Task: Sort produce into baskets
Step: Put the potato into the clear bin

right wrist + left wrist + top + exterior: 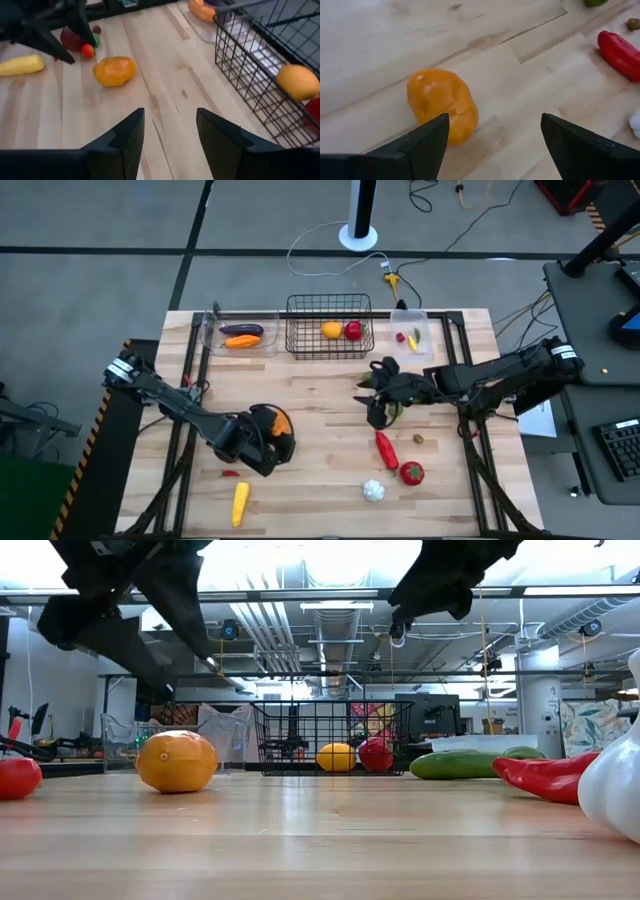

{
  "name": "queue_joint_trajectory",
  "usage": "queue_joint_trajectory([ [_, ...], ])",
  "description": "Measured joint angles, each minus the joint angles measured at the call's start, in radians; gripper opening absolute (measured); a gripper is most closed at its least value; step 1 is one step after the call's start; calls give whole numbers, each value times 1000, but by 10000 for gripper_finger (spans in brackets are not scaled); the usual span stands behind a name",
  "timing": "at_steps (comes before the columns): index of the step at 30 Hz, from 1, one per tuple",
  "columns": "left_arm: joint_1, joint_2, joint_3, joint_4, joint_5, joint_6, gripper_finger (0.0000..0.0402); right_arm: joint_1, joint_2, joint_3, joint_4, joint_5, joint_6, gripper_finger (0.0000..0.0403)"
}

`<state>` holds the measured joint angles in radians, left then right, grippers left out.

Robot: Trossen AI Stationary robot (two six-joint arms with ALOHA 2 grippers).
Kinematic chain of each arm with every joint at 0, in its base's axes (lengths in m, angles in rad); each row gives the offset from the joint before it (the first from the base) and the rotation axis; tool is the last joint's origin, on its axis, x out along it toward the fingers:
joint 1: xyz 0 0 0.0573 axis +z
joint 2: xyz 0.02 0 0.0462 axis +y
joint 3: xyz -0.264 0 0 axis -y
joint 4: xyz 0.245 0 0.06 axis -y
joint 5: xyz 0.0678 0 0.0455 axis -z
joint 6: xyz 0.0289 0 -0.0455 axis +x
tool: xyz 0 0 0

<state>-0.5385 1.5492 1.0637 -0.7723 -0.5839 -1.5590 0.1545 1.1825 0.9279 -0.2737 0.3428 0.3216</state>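
**Left arm lines up on the orange**

On the left, the left gripper (262, 442) hovers over the orange (442, 105), fingers (427, 142) wide apart and empty; the fruit lies loose on the worktop (320, 480), nearer one finger than the other. A good pick probably means centring it between them before descending and closing. Far across the worktop stands the black wire basket (330, 345), already holding round fruit. To the right, the right gripper (372, 395) hangs with fingers parted, holding nothing, above the cucumber (465, 763).

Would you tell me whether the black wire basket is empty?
No. The black wire basket holds a yellow-orange fruit and a red one.
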Motion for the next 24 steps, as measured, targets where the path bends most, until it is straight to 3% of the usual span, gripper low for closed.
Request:
queue_joint_trajectory([
  [6, 32, 29, 0, -14, -2, -6, 297, -2, 0, 0, 83, 1, -84, 173],
  [24, 85, 70, 0, -57, 55, -55, 297, -13, 1, 0, 100, 0, -157, 178],
])
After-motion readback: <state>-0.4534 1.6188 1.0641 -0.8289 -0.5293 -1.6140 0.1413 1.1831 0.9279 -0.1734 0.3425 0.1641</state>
